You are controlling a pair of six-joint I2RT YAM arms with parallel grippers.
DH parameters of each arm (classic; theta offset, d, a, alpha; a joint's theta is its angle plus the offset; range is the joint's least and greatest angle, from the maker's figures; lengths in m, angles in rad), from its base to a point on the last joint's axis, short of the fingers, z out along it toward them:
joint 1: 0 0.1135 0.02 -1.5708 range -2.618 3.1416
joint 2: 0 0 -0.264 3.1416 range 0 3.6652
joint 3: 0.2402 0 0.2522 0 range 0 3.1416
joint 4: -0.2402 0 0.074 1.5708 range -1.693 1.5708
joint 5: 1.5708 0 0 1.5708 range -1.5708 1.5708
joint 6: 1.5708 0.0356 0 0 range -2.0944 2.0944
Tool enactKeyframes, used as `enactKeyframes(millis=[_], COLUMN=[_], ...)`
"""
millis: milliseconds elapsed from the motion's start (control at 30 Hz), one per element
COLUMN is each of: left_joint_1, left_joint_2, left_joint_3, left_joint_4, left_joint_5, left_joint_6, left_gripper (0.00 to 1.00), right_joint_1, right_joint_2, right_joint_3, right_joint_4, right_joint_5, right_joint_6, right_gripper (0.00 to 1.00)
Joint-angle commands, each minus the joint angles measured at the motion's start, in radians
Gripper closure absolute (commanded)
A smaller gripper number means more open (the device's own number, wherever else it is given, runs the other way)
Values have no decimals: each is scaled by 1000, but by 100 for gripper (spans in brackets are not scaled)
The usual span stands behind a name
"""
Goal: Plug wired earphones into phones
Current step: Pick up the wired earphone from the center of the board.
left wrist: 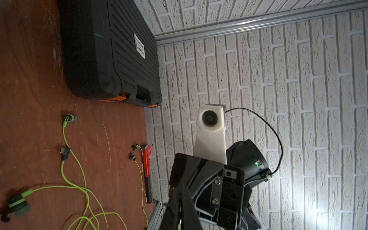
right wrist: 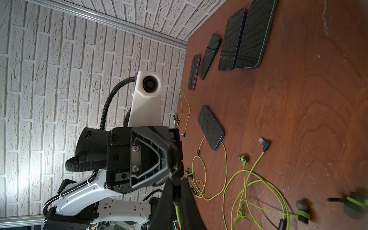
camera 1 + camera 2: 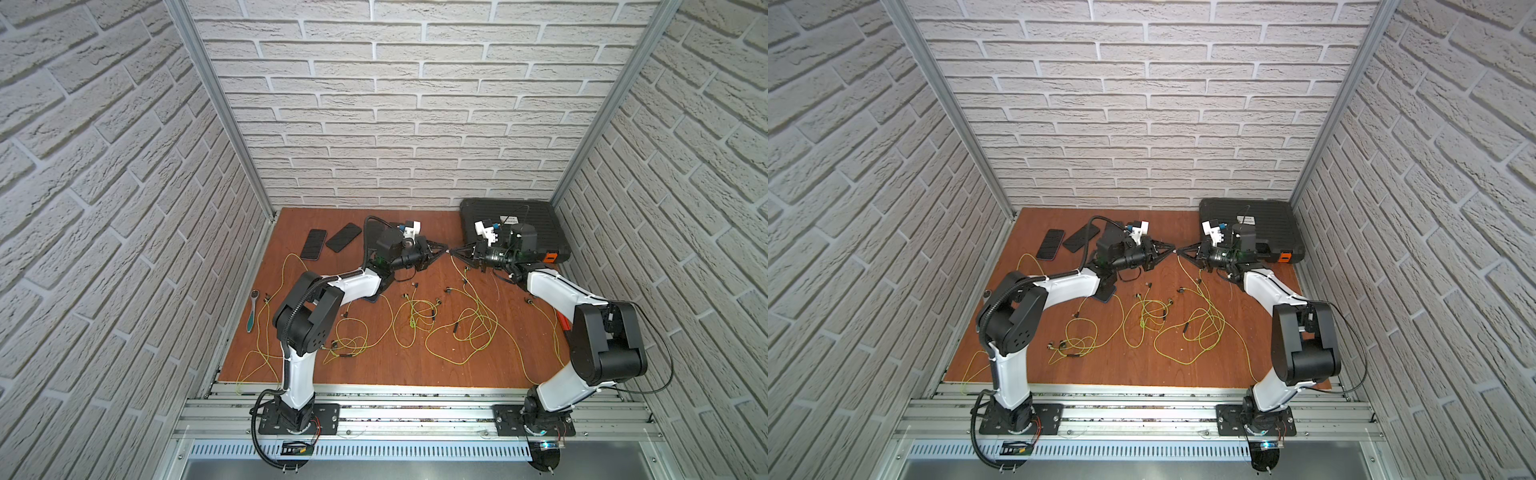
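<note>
Above the middle of the table, in both top views, my left gripper (image 3: 444, 250) (image 3: 1173, 249) and right gripper (image 3: 454, 252) (image 3: 1179, 252) meet tip to tip. In the right wrist view my right gripper (image 2: 176, 182) is shut on a yellow-green earphone cord (image 2: 177, 213) just behind its dark plug. My left gripper (image 1: 179, 191) is shut on that plug's tip. The cord hangs to the table among other wired earphones (image 3: 478, 328). Several phones (image 2: 256, 33) lie at the back left (image 3: 314, 244). One phone (image 2: 211, 127), under my left arm, has a cord at its end.
A ribbed black case (image 3: 536, 220) with orange latches (image 3: 550, 257) sits at the back right, behind my right wrist. A ratchet (image 3: 252, 316) lies at the left edge and a red wrench (image 1: 147, 159) at the right edge. Loose cords cover the middle and front.
</note>
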Motion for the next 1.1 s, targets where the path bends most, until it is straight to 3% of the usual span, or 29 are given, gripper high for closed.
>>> enactKeyframes(millis=[0,100,200,500,867,1067], left_joint_1=[1,-4,-5,-5,-10,-11], left_joint_2=[-28,-24,-23,-27,-22,-21], left_joint_3=[-4,-3,-4,-4,-2,-1], left_joint_4=[36,38,28,16,21,20], left_joint_5=[6,12,12,3,10,8], left_joint_6=[17,17,24,30,26,26], left_gripper=[87,77,74,95,87,98], right_joint_1=[-3,-5,-5,-5,-5,-5], right_joint_2=[-17,-18,-17,-20,-20,-20], right_joint_3=[9,8,5,8,8,8], right_joint_4=[16,22,44,26,39,38], right_joint_5=[7,16,16,18,19,18], right_joint_6=[-15,-12,3,-8,5,5], right_gripper=[93,93,93,93,93,92])
